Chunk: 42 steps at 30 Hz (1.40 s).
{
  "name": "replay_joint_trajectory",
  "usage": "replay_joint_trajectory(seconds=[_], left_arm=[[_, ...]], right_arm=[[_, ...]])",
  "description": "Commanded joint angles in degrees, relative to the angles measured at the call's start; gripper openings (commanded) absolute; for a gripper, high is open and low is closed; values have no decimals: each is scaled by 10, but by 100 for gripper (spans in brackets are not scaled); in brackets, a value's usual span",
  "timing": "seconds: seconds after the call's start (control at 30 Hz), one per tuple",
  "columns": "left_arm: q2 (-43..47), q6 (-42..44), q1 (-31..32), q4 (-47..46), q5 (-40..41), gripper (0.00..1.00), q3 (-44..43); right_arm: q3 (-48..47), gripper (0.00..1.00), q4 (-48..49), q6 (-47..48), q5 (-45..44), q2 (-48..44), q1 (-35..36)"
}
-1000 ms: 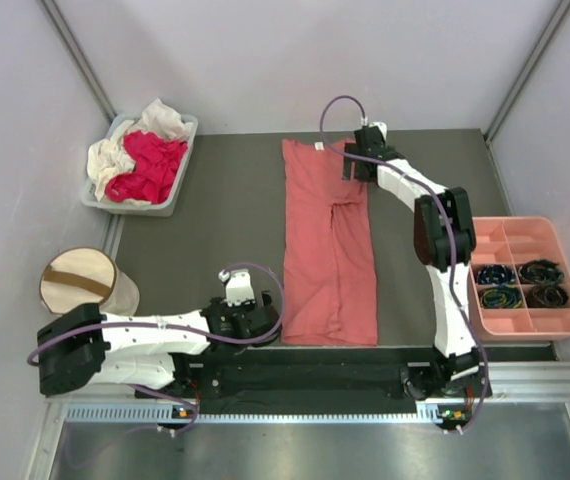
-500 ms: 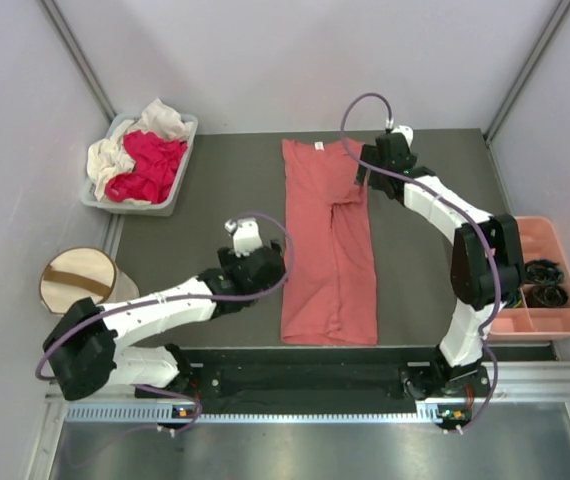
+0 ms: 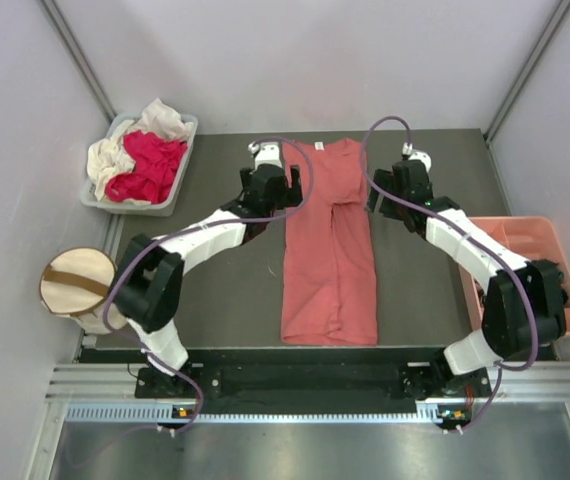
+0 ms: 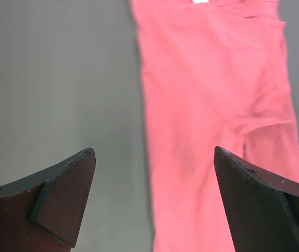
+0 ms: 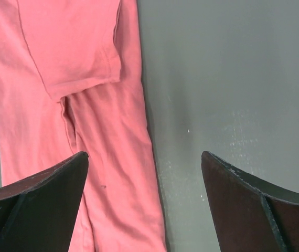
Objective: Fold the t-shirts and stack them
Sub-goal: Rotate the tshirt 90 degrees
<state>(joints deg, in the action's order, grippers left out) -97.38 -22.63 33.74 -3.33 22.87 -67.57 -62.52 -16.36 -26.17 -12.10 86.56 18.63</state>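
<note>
The salmon-pink t-shirt (image 3: 328, 250) lies flat on the table as a long narrow strip, sleeves folded in. My left gripper (image 3: 275, 190) is open and empty over the shirt's far left edge. In the left wrist view the gripper (image 4: 153, 152) straddles the shirt's (image 4: 212, 94) left edge. My right gripper (image 3: 386, 192) is open and empty at the far right edge. In the right wrist view the gripper (image 5: 144, 155) straddles the shirt's (image 5: 86, 63) right edge. The magenta-red shirt (image 3: 150, 165) and the cream-white shirt (image 3: 115, 155) lie crumpled in a grey bin (image 3: 180, 170).
The cream drum-shaped fabric bin (image 3: 77, 282) stands at the left edge. The salmon-pink plastic tray (image 3: 565, 320) sits at the right, partly hidden by my right arm. The dark table mat (image 3: 225, 290) surrounds the shirt.
My left arm has swung from the shirt's near left corner up to its far left edge. My right gripper has moved off the shirt's top, right and nearer. The shirt lies as before.
</note>
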Motion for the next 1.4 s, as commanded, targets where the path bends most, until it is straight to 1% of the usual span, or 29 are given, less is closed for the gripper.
replay_joint_trajectory(seconds=[0.0, 0.13, 0.3, 0.4, 0.6, 0.87, 0.9, 0.93, 1.0, 1.03, 1.07, 1.13, 1.17, 1.27, 1.33, 1.37], left_arm=[[-81, 35, -36, -70, -84, 99, -68], [-152, 29, -85, -100, -151, 99, -112], [-255, 39, -107, -89, -188, 99, -198], [-295, 35, -114, -88, -209, 99, -227], [-329, 12, -120, -113, -251, 99, -241], [-382, 14, -124, -93, -253, 98, -295], [-388, 17, -124, -81, -253, 95, -303], [-395, 19, -124, -76, -250, 86, -311], [-410, 22, -126, -59, -255, 75, -334], [-411, 22, -126, -59, -253, 74, -338], [-412, 22, -126, -59, -251, 65, -339], [-415, 23, -126, -49, -246, 54, -345], [-420, 23, -127, -42, -246, 44, -355], [-424, 23, -127, -31, -247, 29, -364], [-424, 22, -127, -30, -245, 10, -364], [-425, 22, -127, -28, -244, 6, -366]], right_arm=[[19, 88, 5, -14, 4, -39, 6], [34, 88, 6, -16, 12, -48, 7], [50, 88, 5, -16, 10, -65, 7], [57, 88, 6, -17, 14, -71, 6], [66, 88, 6, -15, 9, -70, 8], [68, 88, -1, -16, 9, -71, 8], [69, 88, -1, -16, 8, -71, 7], [70, 88, -2, -16, 8, -73, 7], [71, 88, -4, -16, 5, -75, 7], [73, 88, -4, -16, 3, -80, 7], [74, 88, -5, -16, 1, -81, 7], [77, 88, -7, -16, 0, -83, 7], [78, 88, -7, -16, -1, -84, 7], [80, 89, -4, -17, 0, -85, 7], [81, 89, -4, -17, 1, -85, 7], [82, 89, -4, -17, 1, -86, 7]])
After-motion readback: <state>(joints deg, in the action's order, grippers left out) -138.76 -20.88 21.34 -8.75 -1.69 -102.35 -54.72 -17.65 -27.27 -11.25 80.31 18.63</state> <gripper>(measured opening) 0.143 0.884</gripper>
